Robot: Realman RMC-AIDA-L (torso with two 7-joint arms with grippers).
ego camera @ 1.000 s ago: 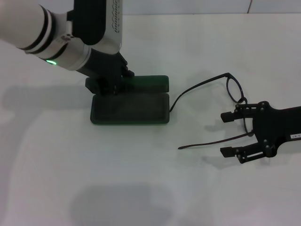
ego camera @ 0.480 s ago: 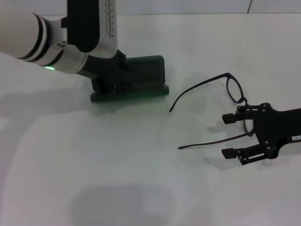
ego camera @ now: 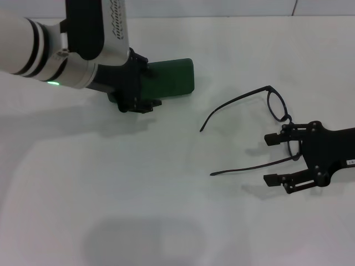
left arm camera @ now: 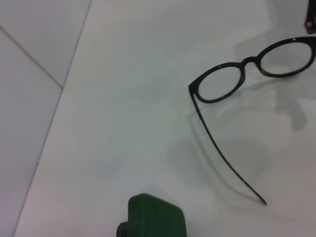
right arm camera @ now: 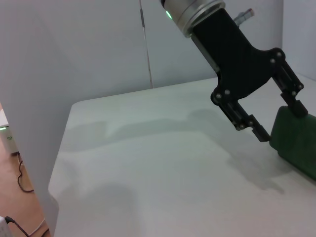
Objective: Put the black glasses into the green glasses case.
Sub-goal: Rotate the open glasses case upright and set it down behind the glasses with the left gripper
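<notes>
My left arm [ego camera: 61,47]: white shell, black bands, green lamp, lettering on silver link. My left gripper [ego camera: 145,104]: black, flat plates, silver screws. My right gripper [ego camera: 272,159]: black, two slim fingers, silver rivets, small white label.

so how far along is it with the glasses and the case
Nothing is finished. The black glasses lie unfolded on the table, outside the green glasses case. In hand: the left gripper is at the case's end, open, while the right gripper, open, sits beside the frame. Left: grasping and placing them inside.
</notes>
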